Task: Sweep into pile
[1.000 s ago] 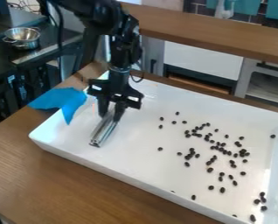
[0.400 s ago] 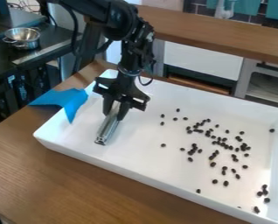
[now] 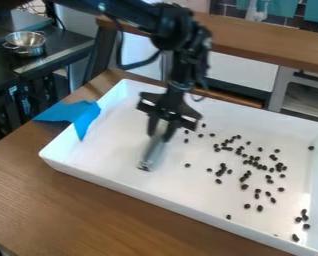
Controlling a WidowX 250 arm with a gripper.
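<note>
Over the left-centre part of the white tray, the gripper points down, shut on a silver metal bar. The bar slants down and to the left, its lower end at or just above the tray floor; contact cannot be told. Small dark beans lie scattered across the tray's middle and right side, densest right of centre, with several near the right front corner. A few stray ones lie just right of the gripper and bar.
A blue cloth hangs over the tray's left rim. The tray stands on a brown wooden table. Behind it runs a raised wooden ledge. A metal colander sits on a dark counter at the upper left.
The gripper has moved right with the bar, from the tray's left side toward its middle. The tray shifted slightly right at first, and the beans' positions changed a little with it.
</note>
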